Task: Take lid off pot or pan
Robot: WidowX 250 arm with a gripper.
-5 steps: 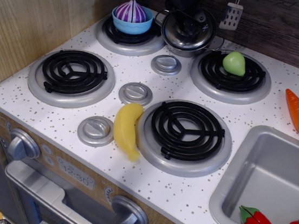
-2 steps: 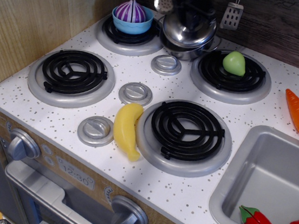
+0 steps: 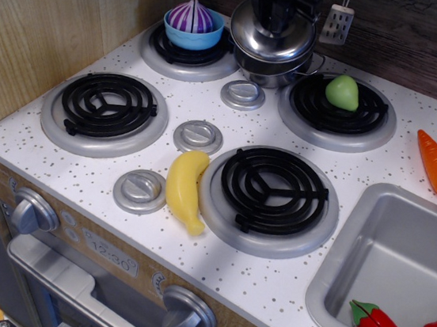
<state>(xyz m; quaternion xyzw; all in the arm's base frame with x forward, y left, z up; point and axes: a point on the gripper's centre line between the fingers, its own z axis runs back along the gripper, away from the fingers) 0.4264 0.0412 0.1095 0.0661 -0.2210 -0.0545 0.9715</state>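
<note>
Steel domed lid (image 3: 271,33) — gripped by black claw (image 3: 272,2) — above pot (image 3: 287,72)

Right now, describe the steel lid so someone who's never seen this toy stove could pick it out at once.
Start at the dark wood back wall and find the black gripper coming down between the two rear burners. The lid is the shiny domed steel disc under it, sitting just above the small steel pot. Unlike the flat grey stove discs nearby, it is mirror-bright and rounded.

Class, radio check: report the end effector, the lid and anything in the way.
End effector down on lid, grip state unclear. Lid raised above pot. Green pear beside the pot, hanging spatula close by.
</note>
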